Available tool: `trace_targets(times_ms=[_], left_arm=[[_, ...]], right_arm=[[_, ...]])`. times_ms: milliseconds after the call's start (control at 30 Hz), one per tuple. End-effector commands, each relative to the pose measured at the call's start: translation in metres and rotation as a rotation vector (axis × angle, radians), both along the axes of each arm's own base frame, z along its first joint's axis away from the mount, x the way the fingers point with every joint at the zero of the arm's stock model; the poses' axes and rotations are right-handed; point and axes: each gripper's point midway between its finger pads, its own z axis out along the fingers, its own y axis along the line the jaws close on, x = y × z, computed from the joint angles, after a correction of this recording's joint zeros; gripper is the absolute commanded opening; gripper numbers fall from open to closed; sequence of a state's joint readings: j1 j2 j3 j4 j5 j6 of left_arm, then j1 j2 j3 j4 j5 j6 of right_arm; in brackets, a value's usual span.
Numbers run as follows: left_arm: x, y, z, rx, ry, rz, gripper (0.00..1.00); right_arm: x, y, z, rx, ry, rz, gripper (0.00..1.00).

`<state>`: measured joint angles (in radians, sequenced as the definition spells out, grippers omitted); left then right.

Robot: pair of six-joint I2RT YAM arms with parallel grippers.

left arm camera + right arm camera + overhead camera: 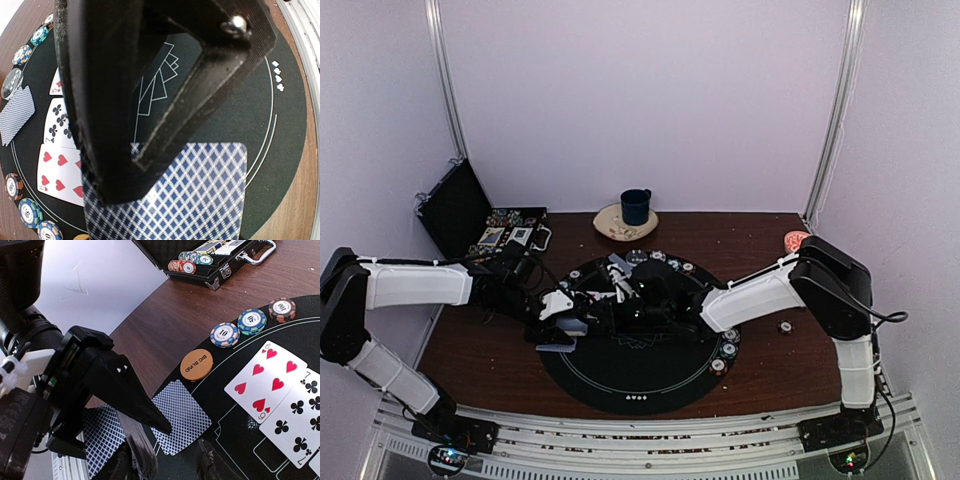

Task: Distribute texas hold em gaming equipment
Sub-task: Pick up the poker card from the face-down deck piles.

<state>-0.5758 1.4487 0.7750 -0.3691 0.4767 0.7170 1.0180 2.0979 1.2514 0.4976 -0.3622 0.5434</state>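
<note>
Left jaws fill the left wrist view, clamped across a deck (200, 190) of blue-diamond-backed cards, held roughly flat above the round black mat (250, 110). Right jaws show only as two blurred stubs at the bottom of the right wrist view. They stand part-way apart, just beside the deck, with nothing visibly between them.

Step, as I read it: right arm (760, 290) takes the top card off for dealing.
- Left arm (420, 283) should keep the deck level and quiet.
- Right jaws should go for the free corner, the one clear of the left fingers.
- Pinch one card only and draw it outward, not up through the left fingers.
- Thin stock; a deep bite probably takes several.

Edges and room:
- Six of hearts (265, 380) and seven of clubs (300, 425) lie face up, side by side.
- Face-down card (182, 415) lies at the mat rim, near the orange button (196, 364).
- Three striped chips (251, 321) sit along the rim beyond. That side is crowded.
- Bare felt lies on the near half of the mat.
- Both arms meet over the left part of the mat, close together, so there is little slack there.
- Open case (470, 215), mug (636, 206) and bowl (795, 240) sit well apart toward the far edge of the desk (750, 240).
</note>
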Motion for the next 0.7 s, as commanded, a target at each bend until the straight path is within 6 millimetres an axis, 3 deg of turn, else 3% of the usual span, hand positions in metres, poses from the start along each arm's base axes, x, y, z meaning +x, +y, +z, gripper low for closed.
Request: trace_targets(times_ms=[0,267,400,667], left_arm=[[-0.007,-0.007,0.003,-0.028,0.021,-0.041,0.36],[-0.005,-0.007,0.002,-0.022,0.022,-0.033,0.37],[-0.004,-0.007,0.001,-0.020,0.023,-0.030,0.37],[-0.003,-0.007,0.000,-0.019,0.022,-0.026,0.38]], right_arm=[[0.004,-0.009,0.021,0.021,-0.055,-0.027,0.41],[-0.001,-0.009,0.025,0.030,-0.063,-0.010,0.20],[-0.005,-0.009,0.028,0.042,-0.064,0.003,0.01],[-0.006,-0.023,0.034,0.062,-0.068,-0.014,0.00]])
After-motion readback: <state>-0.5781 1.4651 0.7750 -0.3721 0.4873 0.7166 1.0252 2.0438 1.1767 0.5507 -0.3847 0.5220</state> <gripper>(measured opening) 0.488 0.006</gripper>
